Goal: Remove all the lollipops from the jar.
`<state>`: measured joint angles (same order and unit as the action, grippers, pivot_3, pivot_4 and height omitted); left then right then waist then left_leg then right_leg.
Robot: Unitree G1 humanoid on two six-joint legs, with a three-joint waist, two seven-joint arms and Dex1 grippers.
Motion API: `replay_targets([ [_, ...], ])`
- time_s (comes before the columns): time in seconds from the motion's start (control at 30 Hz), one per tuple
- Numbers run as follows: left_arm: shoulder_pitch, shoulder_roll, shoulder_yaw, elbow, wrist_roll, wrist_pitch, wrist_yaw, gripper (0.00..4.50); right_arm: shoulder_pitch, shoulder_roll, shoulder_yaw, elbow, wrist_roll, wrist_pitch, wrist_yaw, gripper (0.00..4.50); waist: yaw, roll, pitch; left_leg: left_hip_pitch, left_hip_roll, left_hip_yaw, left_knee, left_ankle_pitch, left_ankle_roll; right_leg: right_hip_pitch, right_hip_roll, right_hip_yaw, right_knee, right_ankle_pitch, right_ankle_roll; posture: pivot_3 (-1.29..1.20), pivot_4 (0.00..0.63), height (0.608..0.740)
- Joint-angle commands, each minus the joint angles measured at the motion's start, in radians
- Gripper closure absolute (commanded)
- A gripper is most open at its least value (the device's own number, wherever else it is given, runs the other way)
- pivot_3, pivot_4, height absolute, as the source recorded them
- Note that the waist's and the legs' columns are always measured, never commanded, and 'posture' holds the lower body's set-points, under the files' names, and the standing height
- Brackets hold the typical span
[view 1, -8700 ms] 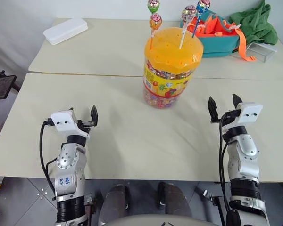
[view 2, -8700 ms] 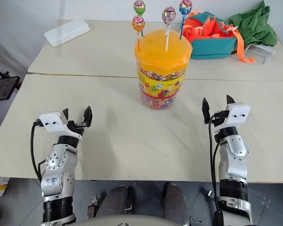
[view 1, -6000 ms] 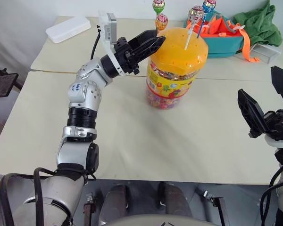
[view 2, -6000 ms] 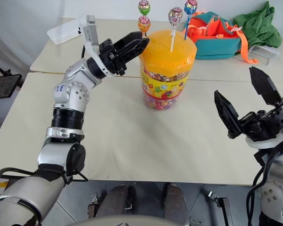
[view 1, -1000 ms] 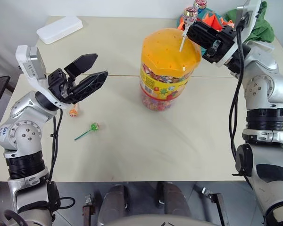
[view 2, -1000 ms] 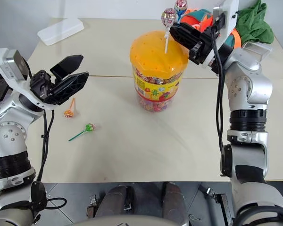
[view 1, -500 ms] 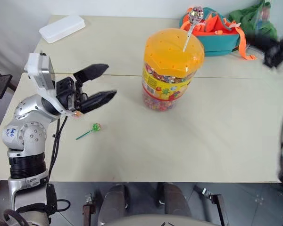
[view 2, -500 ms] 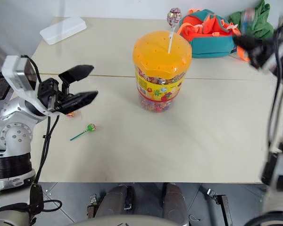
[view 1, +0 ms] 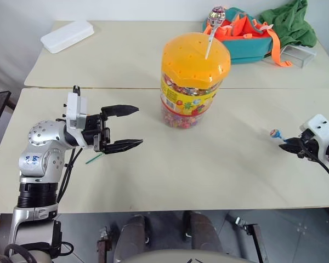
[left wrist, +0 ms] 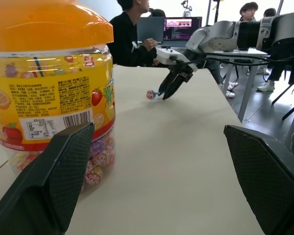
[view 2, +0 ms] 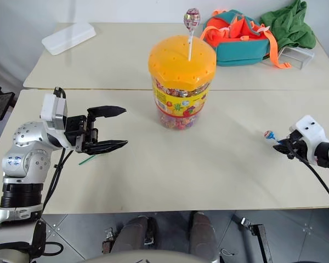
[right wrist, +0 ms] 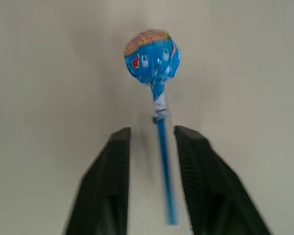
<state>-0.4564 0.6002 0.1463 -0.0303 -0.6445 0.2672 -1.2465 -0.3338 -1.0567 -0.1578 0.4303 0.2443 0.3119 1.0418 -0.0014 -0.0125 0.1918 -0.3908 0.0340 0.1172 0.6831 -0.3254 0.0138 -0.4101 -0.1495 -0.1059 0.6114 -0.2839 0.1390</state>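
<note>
The jar (view 1: 195, 82) stands mid-worktop (view 1: 219, 164) full of candy, one lollipop (view 1: 215, 16) stuck upright in its lid. The left tool (view 1: 127, 127) hovers level, wide apart, pointing towards the jar. The right tool (right wrist: 152, 147), low at the worktop's right edge, is slightly parted around a blue lollipop's (right wrist: 153, 56) stick, no longer gripping it.

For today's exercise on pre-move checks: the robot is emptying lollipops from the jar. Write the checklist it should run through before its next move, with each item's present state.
1. Blue lollipop let go: ok; the right gripper has its fingers apart on either side of the stick, not pinching it.
2. Blue lollipop resting on the table: ok.
3. Left gripper open and empty: ok.
4. Jar upright, lid on: ok.
5. Jar emptied of lollipops: not ok; one lollipop stands in the lid.
6. Path from left gripper to jar free: ok, judging by the bare tabletop between them.
</note>
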Motion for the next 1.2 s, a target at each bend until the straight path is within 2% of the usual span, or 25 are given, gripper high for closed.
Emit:
replay_targets([
  [0.03, -0.002, -0.012, 0.052, -0.05, -0.073, 0.042, 0.049, 0.0, -0.025, 0.017, -0.143, -0.089, 0.128, -0.078, 0.067, 1.77, 0.001, 0.0, 0.0, 0.0, 0.0, 0.0, 0.0, 0.0, 0.0, 0.0, 0.0, 0.0, 0.0, 0.0, 0.0, 0.0, 0.15, 0.74],
  [0.07, -0.006, -0.018, 0.075, -0.049, -0.107, 0.076, 0.081, 0.0, -0.04, 0.046, -0.188, -0.151, 0.212, -0.078, 0.109, 1.44, 0.001, 0.0, 0.0, 0.0, 0.0, -0.001, 0.0, 0.0, 0.0, 0.0, 0.0, 0.0, 0.0, 0.0, 0.0, 0.0, 0.15, 0.74],
  [0.17, -0.016, -0.045, 0.147, -0.056, -0.198, 0.144, 0.172, 0.0, -0.078, 0.127, -0.248, -0.34, 0.383, -0.048, 0.153, 1.44, -0.004, 0.0, 0.0, 0.001, 0.001, -0.001, 0.0, 0.0, 0.0, 0.0, 0.001, 0.0, 0.001, 0.0, 0.0, 0.0, 0.15, 0.74],
  [0.33, -0.021, -0.074, 0.224, -0.088, -0.33, 0.231, 0.273, 0.0, -0.233, 0.226, -0.172, -0.533, 0.517, 0.094, 0.059, 1.44, 0.0, 0.0, 0.0, 0.001, 0.001, -0.004, 0.001, 0.0, 0.0, 0.0, 0.0, -0.001, 0.003, 0.0, 0.0, 0.0, 0.15, 0.74],
  [0.53, 0.007, -0.066, 0.199, -0.1, -0.301, 0.233, 0.259, 0.0, -0.474, 0.37, -0.022, -0.514, 0.486, 0.123, 0.007, 1.44, 0.003, 0.0, 0.0, 0.0, 0.0, -0.005, 0.001, 0.0, 0.0, 0.0, 0.0, -0.002, 0.005, 0.0, 0.0, 0.0, 0.15, 0.74],
  [0.73, 0.002, -0.08, 0.182, -0.109, -0.295, 0.227, 0.272, 0.0, -0.546, 0.419, 0.078, -0.427, 0.377, 0.107, -0.012, 1.44, 0.002, 0.0, 0.0, 0.0, 0.0, -0.006, 0.001, 0.0, 0.0, 0.0, 0.0, -0.003, 0.005, 0.0, 0.0, 0.0, 0.15, 0.74],
  [0.9, -0.003, -0.082, 0.187, -0.115, -0.299, 0.22, 0.278, 0.0, -0.578, 0.455, 0.093, -0.401, 0.346, 0.112, -0.028, 1.44, -0.003, 0.0, 0.0, 0.0, 0.0, -0.005, 0.001, 0.0, 0.0, 0.0, 0.0, -0.003, 0.006, 0.0, 0.0, 0.0, 0.15, 0.74],
  [1.0, -0.007, -0.086, 0.194, -0.12, -0.306, 0.218, 0.287, 0.0, -0.584, 0.462, 0.09, -0.394, 0.339, 0.104, -0.018, 2.07, -0.003, 0.0, 0.0, 0.0, 0.0, -0.005, 0.001, 0.0, 0.0, 0.0, 0.0, -0.003, 0.007, 0.0, 0.0, 0.0, 0.15, 0.74],
  [1.1, -0.004, -0.087, 0.191, -0.124, -0.303, 0.214, 0.286, 0.0, -0.58, 0.456, 0.082, -0.399, 0.342, 0.101, 0.0, 3.04, -0.003, 0.0, 0.0, 0.0, 0.0, -0.005, 0.001, 0.0, 0.0, 0.0, 0.0, -0.003, 0.007, 0.0, 0.0, 0.0, 0.15, 0.74],
  [1.2, -0.006, -0.088, 0.19, -0.124, -0.301, 0.209, 0.283, 0.0, -0.549, 0.412, 0.05, -0.419, 0.365, 0.111, 0.05, 3.04, 0.0, 0.0, 0.0, 0.0, 0.0, -0.005, 0.001, 0.0, 0.0, 0.0, 0.0, -0.003, 0.006, 0.0, 0.0, 0.0, 0.15, 0.74],
])
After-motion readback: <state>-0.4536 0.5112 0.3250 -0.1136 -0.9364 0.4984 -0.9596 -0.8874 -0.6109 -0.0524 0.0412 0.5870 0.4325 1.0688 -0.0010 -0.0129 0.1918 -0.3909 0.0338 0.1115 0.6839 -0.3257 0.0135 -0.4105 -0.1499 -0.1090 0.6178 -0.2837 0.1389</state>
